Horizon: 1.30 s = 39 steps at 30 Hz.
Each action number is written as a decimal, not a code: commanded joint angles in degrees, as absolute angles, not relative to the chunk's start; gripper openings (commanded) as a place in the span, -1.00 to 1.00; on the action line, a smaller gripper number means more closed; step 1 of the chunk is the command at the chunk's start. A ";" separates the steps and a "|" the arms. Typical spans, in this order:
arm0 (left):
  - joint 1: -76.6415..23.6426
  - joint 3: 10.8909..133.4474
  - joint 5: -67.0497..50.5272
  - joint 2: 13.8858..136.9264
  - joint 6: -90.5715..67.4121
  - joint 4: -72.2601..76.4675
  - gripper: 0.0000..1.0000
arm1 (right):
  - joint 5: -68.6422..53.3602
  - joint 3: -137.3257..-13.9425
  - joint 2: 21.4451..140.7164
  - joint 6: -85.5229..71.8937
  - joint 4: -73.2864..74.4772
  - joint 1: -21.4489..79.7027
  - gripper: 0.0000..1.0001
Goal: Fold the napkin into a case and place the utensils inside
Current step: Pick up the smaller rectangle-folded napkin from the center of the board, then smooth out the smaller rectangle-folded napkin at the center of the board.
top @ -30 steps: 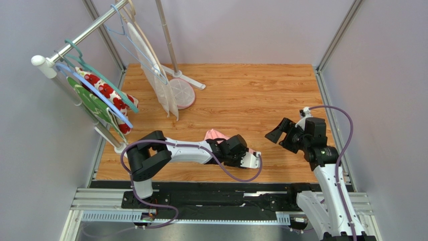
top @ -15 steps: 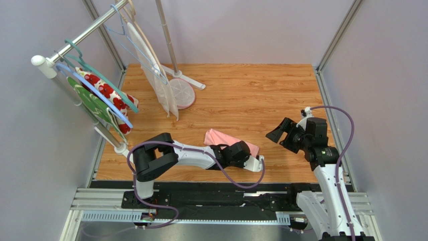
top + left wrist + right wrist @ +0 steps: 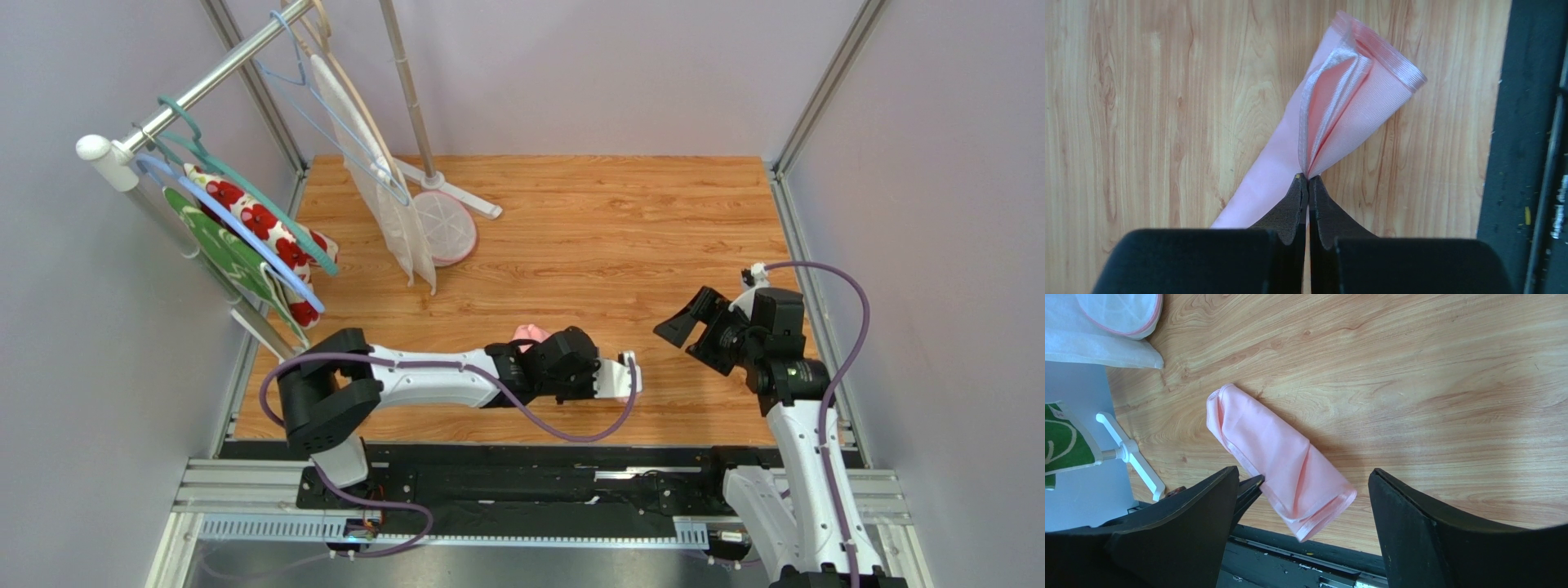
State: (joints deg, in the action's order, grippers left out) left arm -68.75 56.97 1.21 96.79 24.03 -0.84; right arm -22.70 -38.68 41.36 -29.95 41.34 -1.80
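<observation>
Only wrist views show left end effector (image 3: pixel 1308 179) pinching napkin (image 3: pixel 1352 104).

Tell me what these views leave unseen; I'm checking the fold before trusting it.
Top view: the left arm covers most of the napkin; only a pink tip shows.
Left wrist view: the left gripper, shut on the napkin, hides its near end; how many layers it pinches is unclear.
Right wrist view: the open right gripper blocks the lower corners with its fingers.
Utensils: in no view.
</observation>
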 commanded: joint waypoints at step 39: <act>-44.13 62.93 -43.78 120.23 -83.93 66.97 -1.00 | -9.84 -50.01 43.42 -26.98 49.49 -8.70 0.62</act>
